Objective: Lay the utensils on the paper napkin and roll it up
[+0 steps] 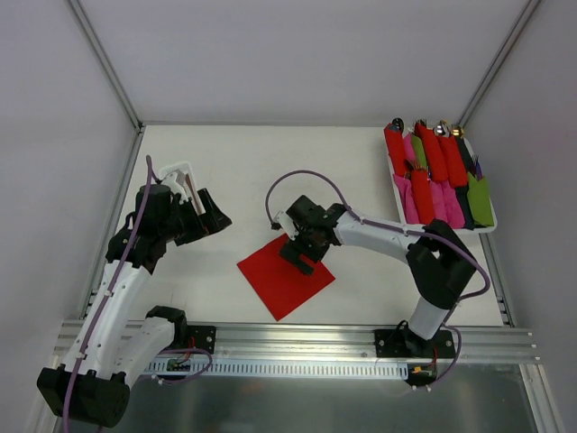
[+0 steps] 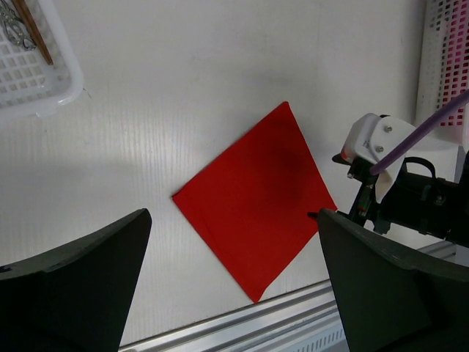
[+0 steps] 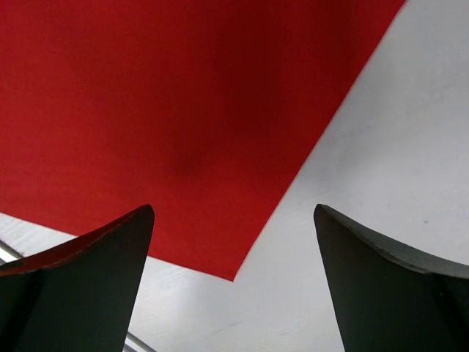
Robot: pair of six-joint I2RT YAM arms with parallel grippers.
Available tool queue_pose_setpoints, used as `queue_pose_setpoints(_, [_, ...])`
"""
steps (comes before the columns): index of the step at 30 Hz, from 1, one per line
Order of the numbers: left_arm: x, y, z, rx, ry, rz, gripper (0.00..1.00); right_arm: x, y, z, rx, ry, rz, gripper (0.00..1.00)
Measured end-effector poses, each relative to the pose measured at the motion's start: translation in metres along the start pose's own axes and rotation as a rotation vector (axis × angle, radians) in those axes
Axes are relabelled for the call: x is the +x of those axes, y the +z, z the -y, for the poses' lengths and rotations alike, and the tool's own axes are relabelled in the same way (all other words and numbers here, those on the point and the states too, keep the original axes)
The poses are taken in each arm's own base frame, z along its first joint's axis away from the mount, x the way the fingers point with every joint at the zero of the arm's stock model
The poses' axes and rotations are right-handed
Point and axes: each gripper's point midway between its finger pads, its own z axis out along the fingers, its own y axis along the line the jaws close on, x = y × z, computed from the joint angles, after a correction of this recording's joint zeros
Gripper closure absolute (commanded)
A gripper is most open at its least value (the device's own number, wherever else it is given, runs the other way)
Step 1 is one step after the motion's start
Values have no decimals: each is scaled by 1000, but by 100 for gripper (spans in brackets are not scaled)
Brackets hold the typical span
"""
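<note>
**Both grippers wide open, napkin flat on table, nothing held**

The paper napkin (image 1: 286,278) lies flat on the white table (image 1: 270,171), centre-front, turned like a diamond with one corner toward the near rail (image 1: 297,338). Plain red, single sheet, no utensils on it.

The right gripper (image 1: 302,255) is over the napkin's right corner with its jaws spread wide and nothing between them. In the right wrist view both dark fingers (image 3: 80,279) frame the napkin's edge and bare table. A soft shadow falls on the red sheet. Cannot tell whether the fingertips touch the paper.

The left gripper (image 1: 206,215) is at table left, well apart from the napkin, jaws also spread wide and empty. Its fingers (image 2: 80,286) frame the whole napkin in the left wrist view, with the right arm's wrist at the sheet's right corner.

The utensils (image 2: 10,28) show only as a silvery glint in the corner of a white mesh basket (image 2: 44,81) at table left, beside a thin brown stick (image 2: 33,33). Too cropped to count the pieces. In the top view the left arm hides most of that basket.

A white tray (image 1: 491,225) at far right holds rolled bundles (image 1: 433,158) in red, pink and green, metal tips poking out at the far end
</note>
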Motion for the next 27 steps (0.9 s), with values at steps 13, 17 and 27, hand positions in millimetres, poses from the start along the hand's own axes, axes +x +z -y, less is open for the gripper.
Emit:
queue_pose_setpoints(13, [10,2,-6,-14,-27,-23,1,-17,35,-20,36,-34,-11,10])
queue_pose_setpoints(17, [11,4,-7,-18,-34,-28,1,-28,40,-20,38,-16,3,12])
queue_pose_setpoints(27, [15,12,-12,-44,-53,-65,1,-62,50,26,46,85,41,15])
